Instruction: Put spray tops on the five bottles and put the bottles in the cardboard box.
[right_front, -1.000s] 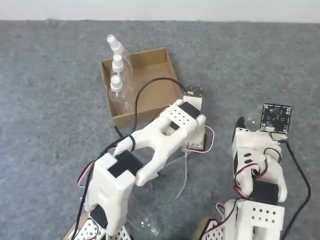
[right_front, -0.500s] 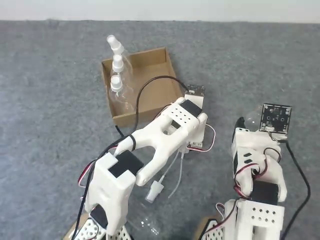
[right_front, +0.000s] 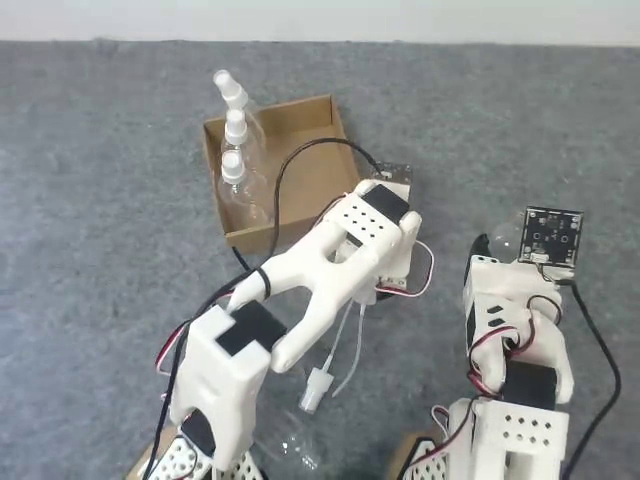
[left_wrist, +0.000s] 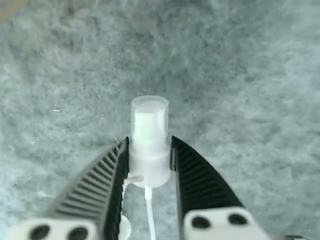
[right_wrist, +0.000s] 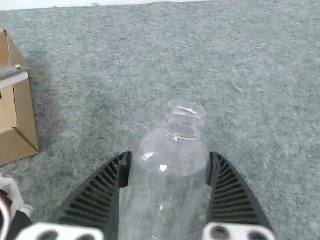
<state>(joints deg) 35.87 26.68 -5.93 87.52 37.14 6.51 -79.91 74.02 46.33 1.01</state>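
Two parts are in hand on the near side. The left end effector (left_wrist: 149, 144) is clenched on a spray top (left_wrist: 149, 125), dip tube trailing, above the grey worktop (left_wrist: 260, 75). The right end effector (right_wrist: 169, 159) grasps an uncapped bottle (right_wrist: 172, 180), its neck open. Farther off, three capped bottles (right_front: 235, 165) sit along one side of the cardboard box (right_front: 262, 236). Capping the fourth bottle looks to be the current step. Next, the tube must be threaded into the neck, which calls for close alignment.

My cams
One high over the table (right_front: 100, 250), two close on wrists; right shares the cardboard box (right_wrist: 17, 115).
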